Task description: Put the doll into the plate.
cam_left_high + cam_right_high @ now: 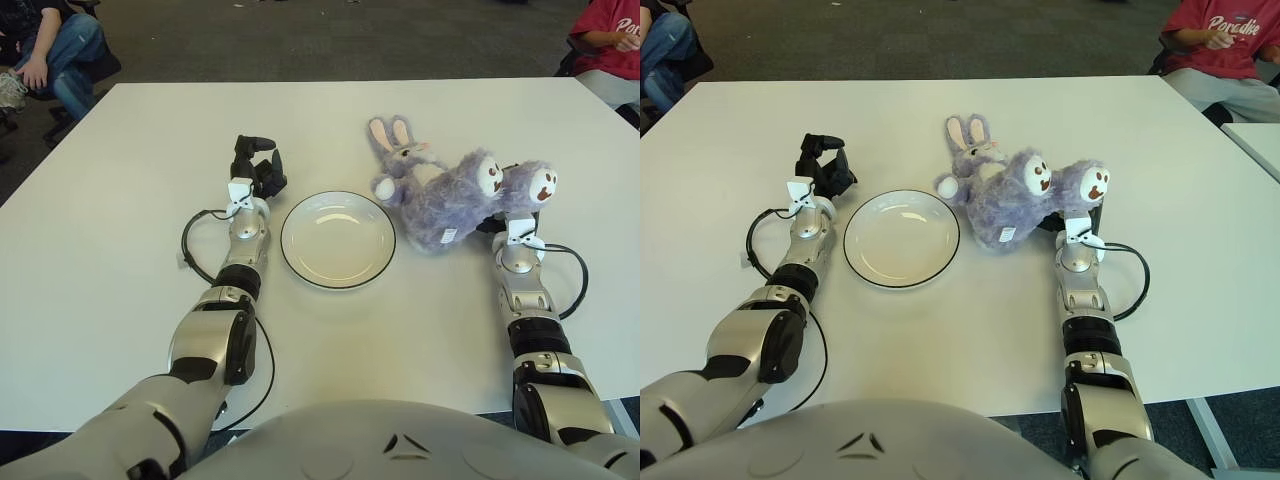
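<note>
A purple plush doll (450, 200) lies on its side on the white tabletop (120, 260), just right of an empty white plate (337, 239) with a dark rim; its ears point to the far edge and its soles face the near right. The right robot hand (1072, 215) sits at the doll's feet and is mostly hidden by the plush, so whether it grips the doll cannot be told. The left robot hand (256, 165) shows just left of the plate, fingers loosely curled, holding nothing. The right eye view alone shows a second table's corner (1255, 140) at far right; the left eye view shows more of a seated person (50, 50) at far left.
</note>
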Robot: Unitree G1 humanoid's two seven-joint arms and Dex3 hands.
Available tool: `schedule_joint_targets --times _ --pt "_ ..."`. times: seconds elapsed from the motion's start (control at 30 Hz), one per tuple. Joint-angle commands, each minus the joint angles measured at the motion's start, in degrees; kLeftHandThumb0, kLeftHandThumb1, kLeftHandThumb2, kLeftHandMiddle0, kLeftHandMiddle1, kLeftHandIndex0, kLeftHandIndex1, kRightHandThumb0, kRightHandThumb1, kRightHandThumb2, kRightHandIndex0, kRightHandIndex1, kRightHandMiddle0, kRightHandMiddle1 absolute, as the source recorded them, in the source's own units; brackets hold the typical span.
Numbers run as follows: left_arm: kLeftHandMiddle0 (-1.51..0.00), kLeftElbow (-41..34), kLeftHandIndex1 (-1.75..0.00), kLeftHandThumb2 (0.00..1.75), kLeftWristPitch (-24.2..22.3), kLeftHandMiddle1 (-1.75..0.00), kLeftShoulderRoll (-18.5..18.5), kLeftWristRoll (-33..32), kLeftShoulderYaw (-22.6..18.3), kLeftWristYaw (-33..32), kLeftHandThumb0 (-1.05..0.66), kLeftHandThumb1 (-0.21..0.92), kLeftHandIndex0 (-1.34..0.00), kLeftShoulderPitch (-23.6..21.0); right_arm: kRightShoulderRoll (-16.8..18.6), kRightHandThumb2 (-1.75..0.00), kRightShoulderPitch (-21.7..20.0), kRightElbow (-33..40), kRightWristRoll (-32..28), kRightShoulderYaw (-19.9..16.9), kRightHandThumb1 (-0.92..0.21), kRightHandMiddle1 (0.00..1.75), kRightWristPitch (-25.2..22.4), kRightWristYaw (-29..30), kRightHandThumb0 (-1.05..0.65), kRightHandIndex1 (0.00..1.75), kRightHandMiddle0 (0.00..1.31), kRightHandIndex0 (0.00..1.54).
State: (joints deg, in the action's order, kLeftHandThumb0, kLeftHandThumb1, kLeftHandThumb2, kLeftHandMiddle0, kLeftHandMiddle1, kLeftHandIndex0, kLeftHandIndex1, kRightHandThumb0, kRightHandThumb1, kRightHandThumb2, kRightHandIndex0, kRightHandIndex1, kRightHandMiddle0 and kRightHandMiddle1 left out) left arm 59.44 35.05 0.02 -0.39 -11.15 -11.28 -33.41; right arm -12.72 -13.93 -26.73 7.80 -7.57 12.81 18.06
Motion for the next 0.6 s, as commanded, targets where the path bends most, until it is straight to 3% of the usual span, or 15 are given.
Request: schedule_joint_targets --times 0.0,0.43,0.57 --pt "-0.98 2.82 -1.75 0.88 -0.79 -1.75 -0.65 -0.67 -0.41 -0.4 -0.39 0.66 -0.35 5.92 1.04 -1.23 2.42 -1.42 -0.17 0.07 -0.36 1.69 -2.8 -0.73 -0.01 1.69 0.49 0.51" --pt "-0.99 2.89 -1.75 0.88 -0.27 -1.75 -0.88 -1.32 -0.73 0.49 -0.38 0.66 -0.35 5.93 1.36 -1.24 2.77 -1.05 -0.88 -0.69 -0.35 1.69 -1.34 -0.34 -0.01 1.69 0.49 0.51" --pt "-0.99 2.92 -1.75 0.87 -0.11 -1.75 -0.92 -1.29 -0.7 0.47 -0.38 0.66 -0.35 5.95 2.08 -1.25 3.19 -0.71 -3.14 -1.67 -0.34 1.72 0.48 -1.69 -0.01 1.62 0.39 0.66"
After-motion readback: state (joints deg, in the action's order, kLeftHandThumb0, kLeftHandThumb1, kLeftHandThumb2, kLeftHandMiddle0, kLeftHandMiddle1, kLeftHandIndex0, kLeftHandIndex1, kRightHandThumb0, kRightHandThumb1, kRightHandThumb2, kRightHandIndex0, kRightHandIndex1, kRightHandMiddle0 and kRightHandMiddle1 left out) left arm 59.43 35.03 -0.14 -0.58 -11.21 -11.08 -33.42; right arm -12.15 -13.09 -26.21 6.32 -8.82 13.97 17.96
